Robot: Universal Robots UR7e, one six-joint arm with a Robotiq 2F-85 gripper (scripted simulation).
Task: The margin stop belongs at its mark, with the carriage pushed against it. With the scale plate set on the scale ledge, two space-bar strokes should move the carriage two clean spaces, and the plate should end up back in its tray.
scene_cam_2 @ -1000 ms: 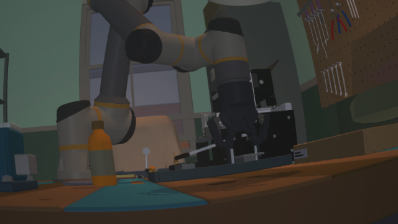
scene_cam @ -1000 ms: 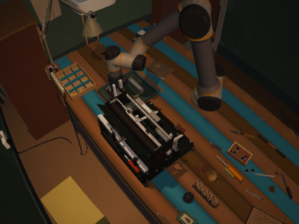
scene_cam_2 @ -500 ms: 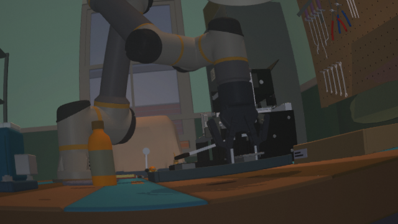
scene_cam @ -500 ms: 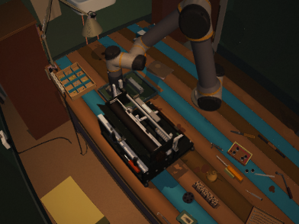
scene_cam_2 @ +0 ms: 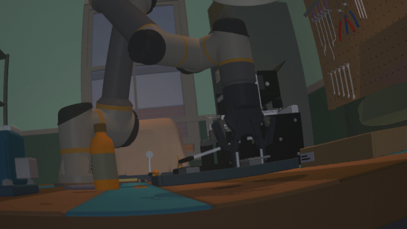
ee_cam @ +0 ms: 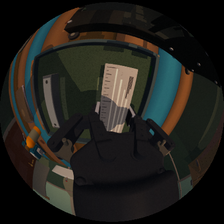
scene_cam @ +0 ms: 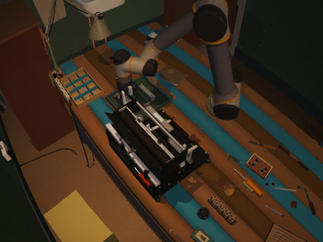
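Note:
The pale scale plate, ruled with fine marks along one edge, is clasped across its near end by my gripper and sits low over the green-lined tray. The tray lies on the bench just behind the black typewriter, and my gripper hangs over the tray, pointing down. A grey bar lies in the tray's right part. The typewriter's dark roller and carriage run along its top. From the second side camera my gripper stands just above the tray's rim.
The arm's base stands right of the tray. A compartment box and a desk lamp sit left of it, an orange bottle beyond. Screwdrivers and small parts litter the bench's right end.

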